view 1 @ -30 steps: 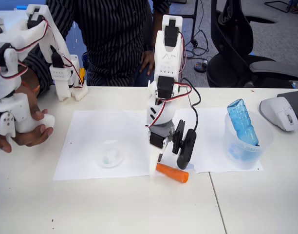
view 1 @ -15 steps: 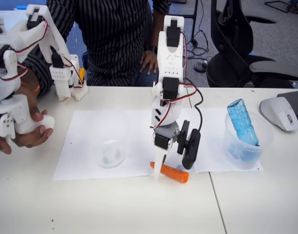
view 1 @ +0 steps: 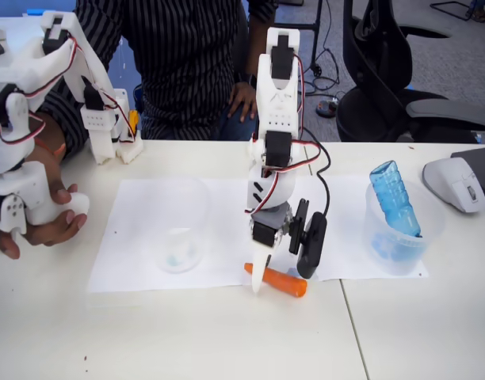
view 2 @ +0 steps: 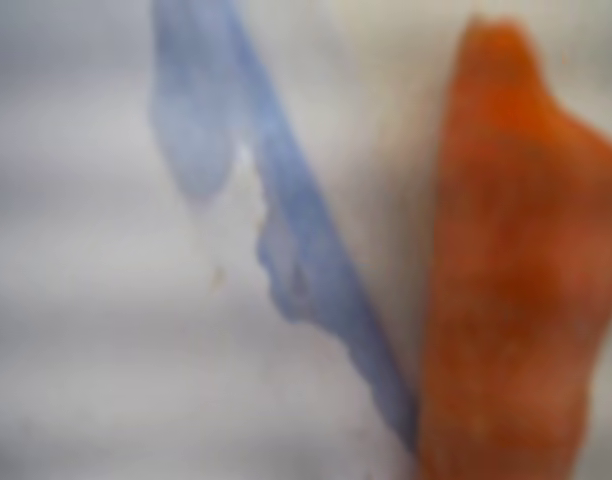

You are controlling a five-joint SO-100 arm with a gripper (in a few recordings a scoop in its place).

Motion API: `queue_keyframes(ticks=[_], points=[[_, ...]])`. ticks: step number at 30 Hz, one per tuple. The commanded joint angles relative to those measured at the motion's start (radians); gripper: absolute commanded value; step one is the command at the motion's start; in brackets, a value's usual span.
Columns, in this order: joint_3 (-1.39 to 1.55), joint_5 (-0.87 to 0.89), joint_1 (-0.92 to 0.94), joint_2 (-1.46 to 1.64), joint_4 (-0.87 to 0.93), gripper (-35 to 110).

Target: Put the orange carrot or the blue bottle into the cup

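Here, in the fixed view, the orange carrot (view 1: 279, 281) is lying flat on the desk (view 1: 227, 340), at the front edge of a sheet of white paper (view 1: 139, 229). It is showing as a short, bright-orange stub, its thicker blunt end pointing right and its narrower end running left behind the white finger (view 1: 260, 275) of the end effector (view 1: 274, 273). The white arm (view 1: 276, 119) is reaching straight down over it, with the white finger standing on the carrot's left part and the black wrist camera hanging just above its right part; the jaws are standing close together at the carrot's left part without clamping it. To the left, the cup (view 1: 179, 229) is standing upright on the paper, nearly colourless, with a pale speck at its base. To the right, the blue bottle (view 1: 395, 198) is leaning inside a second clear cup (view 1: 401, 233), its ribbed translucent body rising above the rim. A person in a striped shirt (view 1: 179, 55) is standing behind the desk, and a grey device (view 1: 456, 182) is sitting at the right edge.

In the wrist view, everything is blurring at close range. The carrot (view 2: 511, 270) is filling the right side as a broad orange mass, and a bluish edge (view 2: 296, 230) is slanting across the pale surface beside it.
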Motion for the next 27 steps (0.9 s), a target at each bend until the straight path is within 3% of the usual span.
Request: queue_keyframes(ticks=[1,20,27], points=[[-0.057,0.012,0.011,0.043,-0.005,30],[-0.057,0.014,0.011,0.04,0.003,30],[-0.057,0.014,0.011,0.041,0.0,15]])
